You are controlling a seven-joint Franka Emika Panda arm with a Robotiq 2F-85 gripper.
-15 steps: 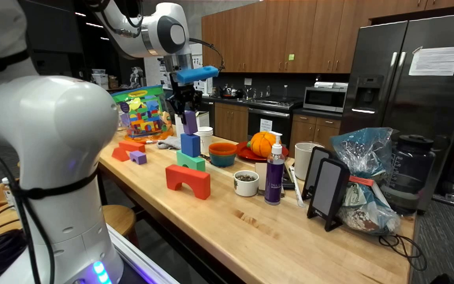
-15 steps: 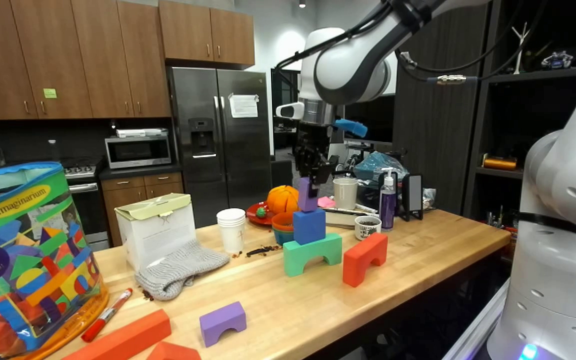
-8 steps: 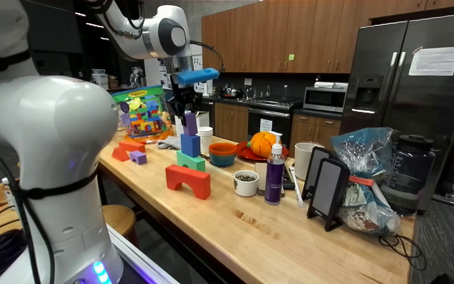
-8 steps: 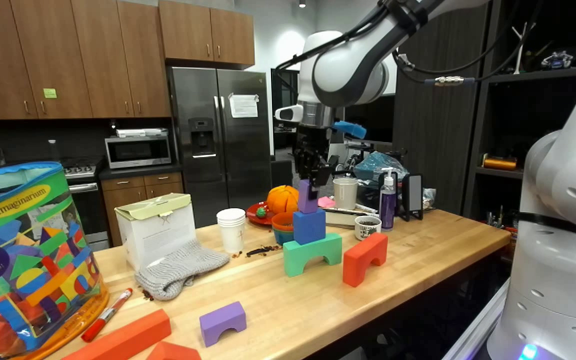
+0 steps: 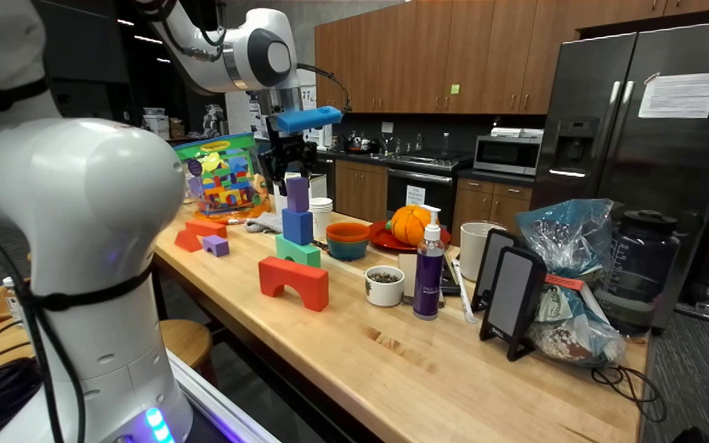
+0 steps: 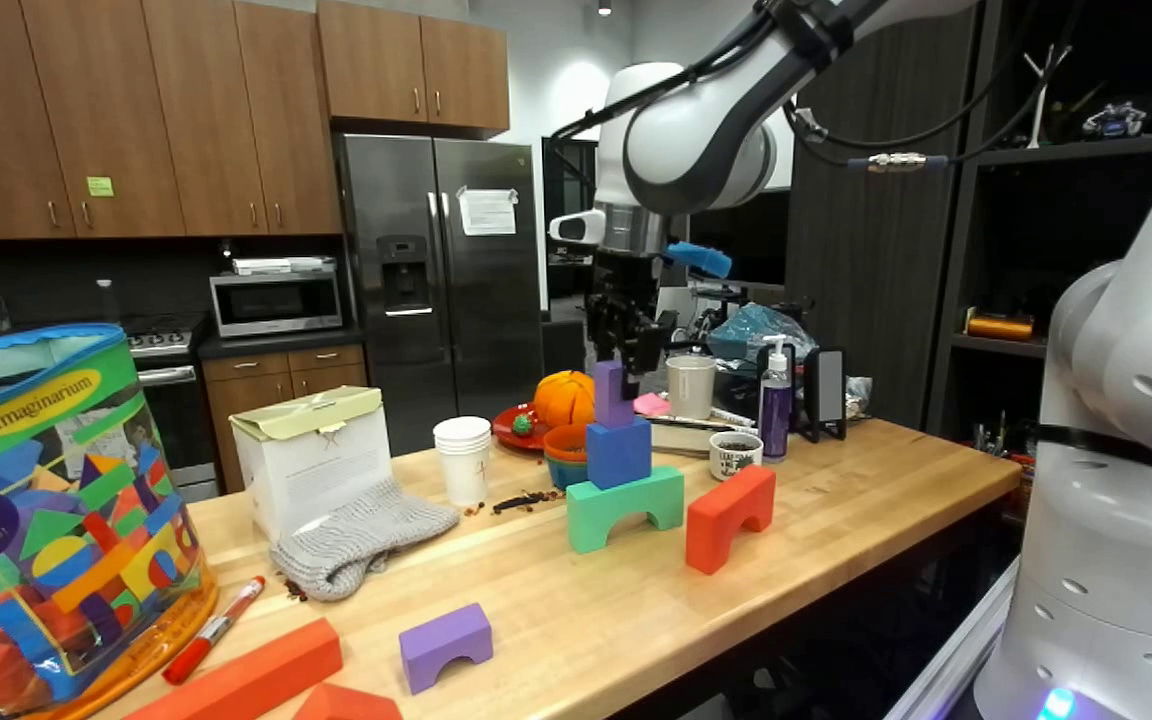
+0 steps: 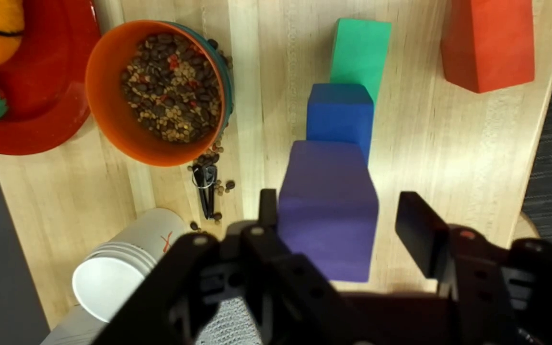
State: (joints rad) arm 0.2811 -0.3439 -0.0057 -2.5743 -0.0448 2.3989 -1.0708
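- Purple block [image 7: 333, 230]: upright, top of three; placing looks done, my judgement. Remaining, I'd guess: getting clear without a bump.
- My jaws: spread moderately, wider than the block, straddling it, no grip. Fingers [image 7: 419, 235]: 3 o'clock one clear, 9 o'clock one touching or just beside, can't be sure.
- Blue block [image 7: 338, 115]: under purple, 12 o'clock, wrist view.
- Green arch [image 7: 362, 52]: base, on tabletop [image 7: 410, 143].
- Red arch [image 7: 501, 48]: 1–2 o'clock, loose.
- Purple arch [image 6: 446, 645]: 7 o'clock of blue block in an exterior view, loose.
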